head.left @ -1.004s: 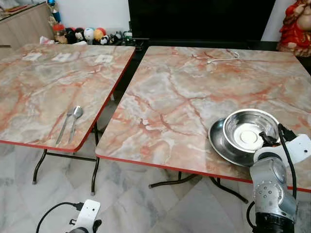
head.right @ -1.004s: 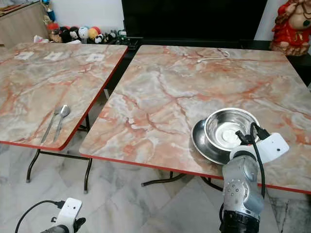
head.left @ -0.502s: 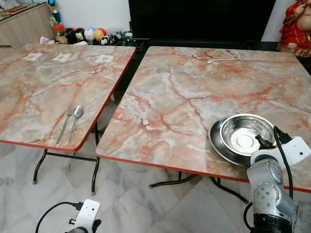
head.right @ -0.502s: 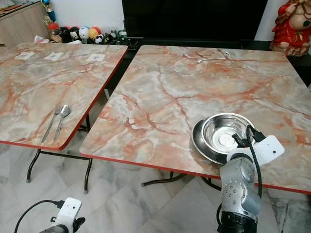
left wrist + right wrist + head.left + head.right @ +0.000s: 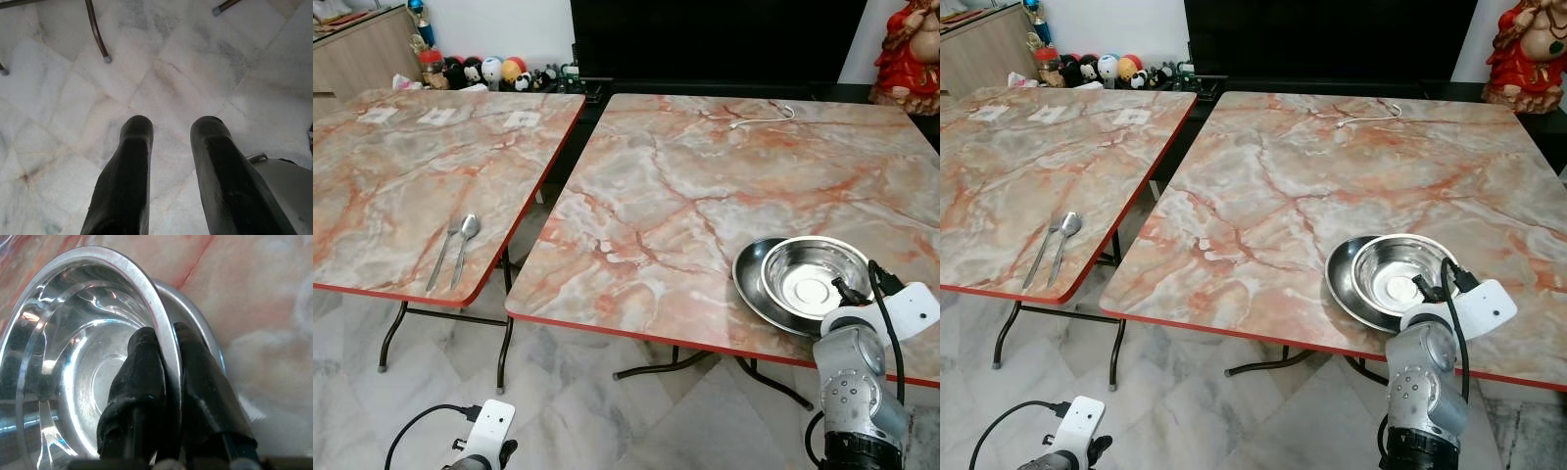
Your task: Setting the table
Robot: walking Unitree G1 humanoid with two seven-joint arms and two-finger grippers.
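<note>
Right wrist view: fingers pinching bowl rim.

Two folding tables with orange-veined marble-pattern tops and red edging stand side by side on dark metal legs: the left table and the right table, separated by a narrow gap. Floor is pale grey-veined marble tile. A large black screen occupies the upper centre. A wooden cabinet sits upper left, a row of small toys beside it, and a red figurine upper right. The wall is white.
</note>
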